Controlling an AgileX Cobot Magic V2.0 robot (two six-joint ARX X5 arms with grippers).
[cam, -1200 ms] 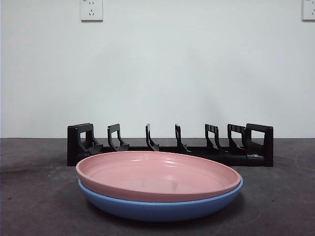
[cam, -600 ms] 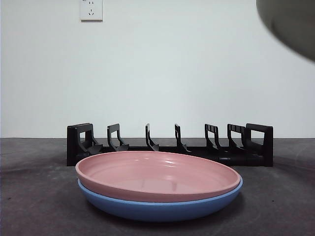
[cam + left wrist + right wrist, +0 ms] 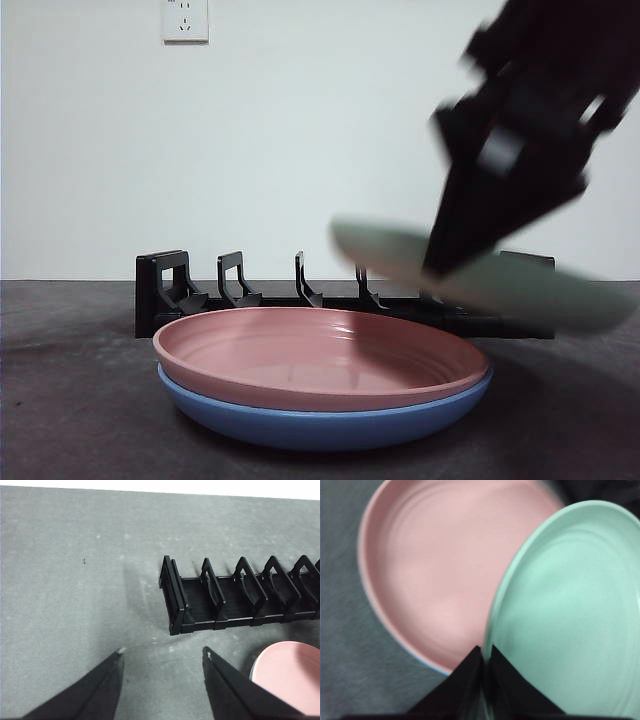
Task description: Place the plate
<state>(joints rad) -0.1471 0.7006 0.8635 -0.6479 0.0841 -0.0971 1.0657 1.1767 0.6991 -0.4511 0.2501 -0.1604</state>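
Above pink plate (image 3: 320, 355): right claw (image 3: 484, 666) clamped on green plate (image 3: 570, 615) rim, plate tilted; left claw (image 3: 162, 655) spread, idle.

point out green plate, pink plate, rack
green plate (image 3: 570, 620), right wrist view, on its inner face.
pink plate (image 3: 320, 355), front view, on its inner floor.
rack (image 3: 200, 612), left wrist view, on its base by the end slot.
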